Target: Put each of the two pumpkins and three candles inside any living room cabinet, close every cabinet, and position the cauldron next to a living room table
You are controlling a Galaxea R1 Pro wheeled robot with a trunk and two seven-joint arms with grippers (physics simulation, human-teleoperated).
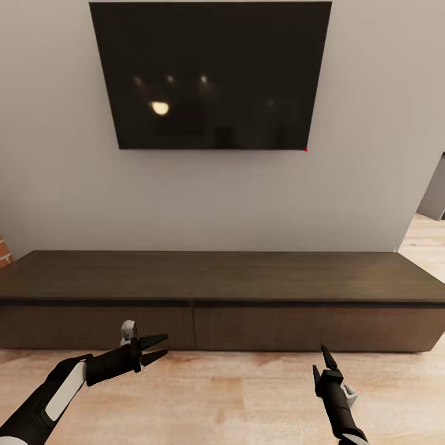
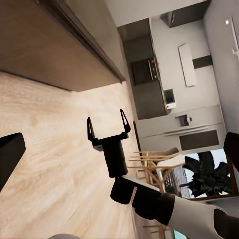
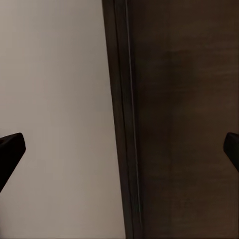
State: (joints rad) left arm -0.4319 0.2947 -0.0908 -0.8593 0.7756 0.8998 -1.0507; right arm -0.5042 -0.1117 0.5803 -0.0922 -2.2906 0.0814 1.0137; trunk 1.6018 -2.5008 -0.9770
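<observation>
You faced the closed cabinet [image 1: 222, 290] under the television [image 1: 210, 74]; your left gripper [image 1: 157, 348] and right gripper [image 1: 321, 361] hovered before it, fingers apart, empty.

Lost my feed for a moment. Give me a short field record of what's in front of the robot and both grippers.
cabinet: long, low, dark wood, against the wall, both front panels shut, top bare
television: wall-mounted above the cabinet, screen dark
left gripper: open, empty, near the left front panel
right gripper: open, empty, over the wood floor
</observation>
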